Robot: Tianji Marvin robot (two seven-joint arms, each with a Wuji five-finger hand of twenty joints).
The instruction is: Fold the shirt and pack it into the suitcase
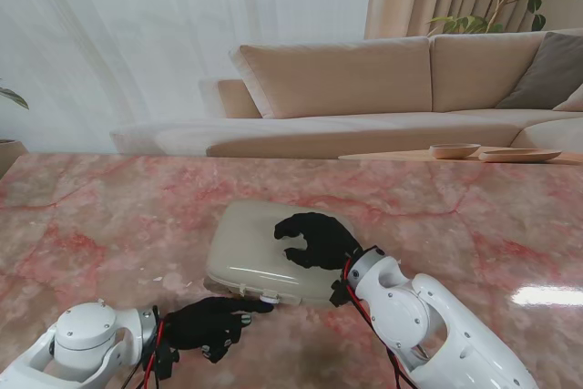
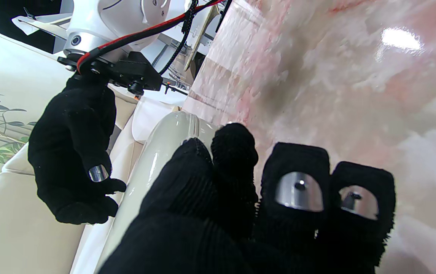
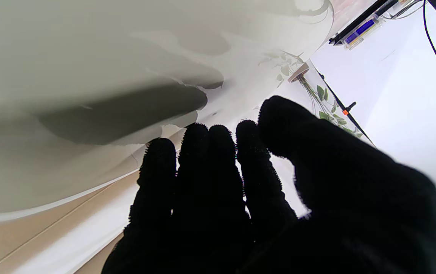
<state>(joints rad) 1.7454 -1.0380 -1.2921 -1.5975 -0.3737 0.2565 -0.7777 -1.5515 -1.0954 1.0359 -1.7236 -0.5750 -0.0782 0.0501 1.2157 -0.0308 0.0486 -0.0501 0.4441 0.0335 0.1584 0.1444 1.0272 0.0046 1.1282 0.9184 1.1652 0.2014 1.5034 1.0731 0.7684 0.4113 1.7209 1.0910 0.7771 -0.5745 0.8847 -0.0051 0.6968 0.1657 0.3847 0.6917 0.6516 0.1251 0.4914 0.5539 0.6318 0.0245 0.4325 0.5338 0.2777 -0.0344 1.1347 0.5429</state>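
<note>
pink marble counter [image 1: 109, 225] carries the shut suitcase [image 1: 246, 248]; right hand [image 1: 314, 239] is half-curled, side-on at its lid, left hand [image 1: 214, 323] pointing its index finger at the latch, empty, at its near edge. uneven pressing could skid it.

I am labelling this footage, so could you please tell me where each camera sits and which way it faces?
Stand view: above the shoulders, looking down at the marble table; both arms show, left hand at the closed suitcase, right hand at its lid.
Left wrist view: along its fingers to the suitcase edge.
Right wrist view: along its fingers across the lid.
Shared: the stand and left wrist views both show the right hand.
</note>
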